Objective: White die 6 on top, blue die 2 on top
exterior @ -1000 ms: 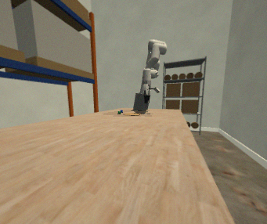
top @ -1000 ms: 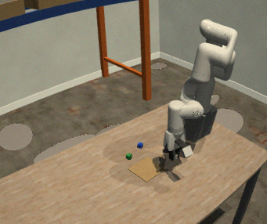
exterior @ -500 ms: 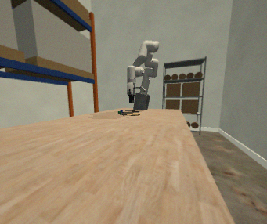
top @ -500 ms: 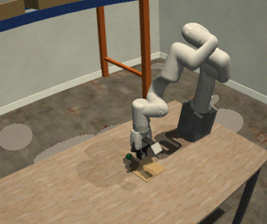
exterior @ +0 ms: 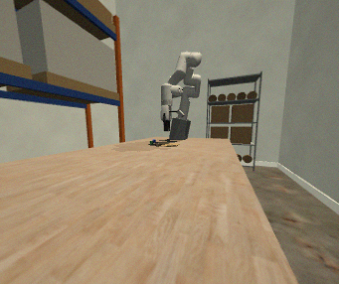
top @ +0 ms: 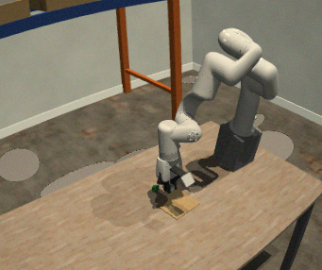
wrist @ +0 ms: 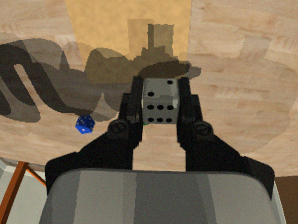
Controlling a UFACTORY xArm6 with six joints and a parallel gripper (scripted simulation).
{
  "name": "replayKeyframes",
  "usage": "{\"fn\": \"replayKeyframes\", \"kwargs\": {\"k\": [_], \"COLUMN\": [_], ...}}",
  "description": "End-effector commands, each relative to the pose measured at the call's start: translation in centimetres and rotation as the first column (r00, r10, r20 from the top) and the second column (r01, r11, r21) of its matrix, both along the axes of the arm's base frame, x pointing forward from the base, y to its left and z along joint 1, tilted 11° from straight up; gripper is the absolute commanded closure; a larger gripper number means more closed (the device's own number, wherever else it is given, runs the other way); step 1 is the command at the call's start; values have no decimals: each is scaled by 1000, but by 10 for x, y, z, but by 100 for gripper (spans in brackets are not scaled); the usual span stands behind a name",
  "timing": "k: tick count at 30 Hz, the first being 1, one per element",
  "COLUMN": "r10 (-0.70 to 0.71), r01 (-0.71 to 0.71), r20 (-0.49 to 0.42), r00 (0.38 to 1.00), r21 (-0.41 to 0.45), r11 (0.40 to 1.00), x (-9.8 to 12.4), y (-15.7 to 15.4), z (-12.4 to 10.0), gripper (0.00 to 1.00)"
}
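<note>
Bringing the white die (wrist: 160, 101) over the mat (top: 189, 206) (wrist: 110, 30) wants a level, unhurried swing — fingers (top: 168, 185) (exterior: 167, 126) snug around it, high above the tabletop (top: 99, 227) (exterior: 144, 199) (wrist: 240, 90), well clear of the blue die (wrist: 85, 124).

White die (wrist: 160, 107) was held aloft, two-pip and six-pip faces showing in wrist view. Blue die (wrist: 85, 124) and green die (top: 155, 188) sat off mat. Tan mat (top: 187, 206) (wrist: 107, 30) lay flat, partly shadowed.

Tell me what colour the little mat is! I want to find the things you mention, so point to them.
The mat (top: 189, 205) (wrist: 105, 22) is plain yellowish tan; it shows best in the wrist view.
</note>
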State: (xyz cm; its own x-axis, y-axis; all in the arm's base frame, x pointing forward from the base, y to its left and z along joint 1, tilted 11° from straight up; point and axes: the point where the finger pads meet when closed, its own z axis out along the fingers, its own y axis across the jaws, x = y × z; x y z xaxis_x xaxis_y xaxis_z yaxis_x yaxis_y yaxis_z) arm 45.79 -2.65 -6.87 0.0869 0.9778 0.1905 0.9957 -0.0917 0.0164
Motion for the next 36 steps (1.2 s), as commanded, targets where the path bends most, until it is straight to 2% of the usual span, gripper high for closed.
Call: {"fn": "replayKeyframes", "kwargs": {"k": [1, 23, 36], "r10": [-1, -1, -1], "r01": [1, 1, 1], "r20": [3, 3, 3], "r00": [1000, 1000, 1000], "r21": [0, 0, 0], "r11": [1000, 1000, 1000], "x": [1, 5, 5], "y": [1, 16, 17], "z": [-4, -84, -91], "gripper": [79, 79, 79]}}
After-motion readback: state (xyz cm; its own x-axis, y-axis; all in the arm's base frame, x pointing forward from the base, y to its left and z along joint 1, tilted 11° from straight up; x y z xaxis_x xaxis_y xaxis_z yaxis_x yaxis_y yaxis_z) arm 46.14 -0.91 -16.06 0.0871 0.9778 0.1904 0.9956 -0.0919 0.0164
